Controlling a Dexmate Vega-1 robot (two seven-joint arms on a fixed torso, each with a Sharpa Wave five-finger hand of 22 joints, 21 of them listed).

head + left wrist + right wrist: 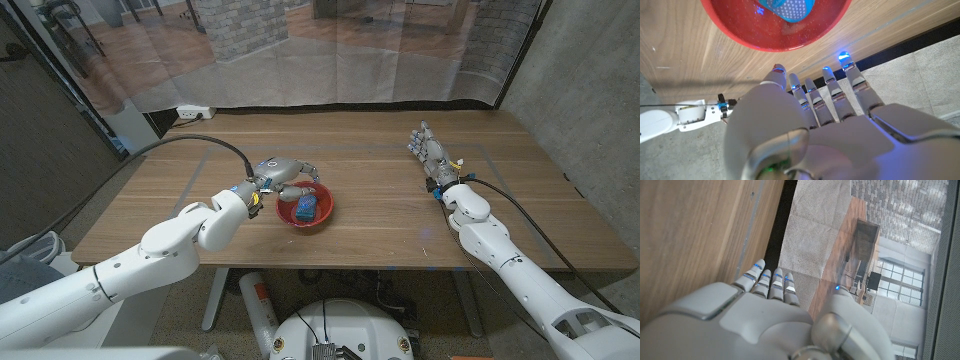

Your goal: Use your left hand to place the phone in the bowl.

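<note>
Near the middle of the tabletop (380,215), a little toward its front edge, stands the red bowl (306,209), and the phone (304,208), blue, lies inside it. In the head view the phone is small and its face hard to read. The left wrist view shows the bowl (771,31) cut off by the frame, with only 1 end of the phone (785,9) showing, a blue rim around a pale dotted surface.

In the head view the left robot hand (283,178) is at the bowl's far left rim, fingers curved over it; whether they touch the rim cannot be told from there. The left wrist view looks along the back of that robot hand (815,125): the fingers are partly curled and slightly apart, with nothing held, their tips over bare wood just short of the bowl.

The right robot hand (431,153) sits near the tabletop's far right corner, well apart from the bowl, fingers stretched out and empty. In its wrist view the right robot hand (760,315) shows fingers side by side, pointing past the tabletop's edge.
</note>
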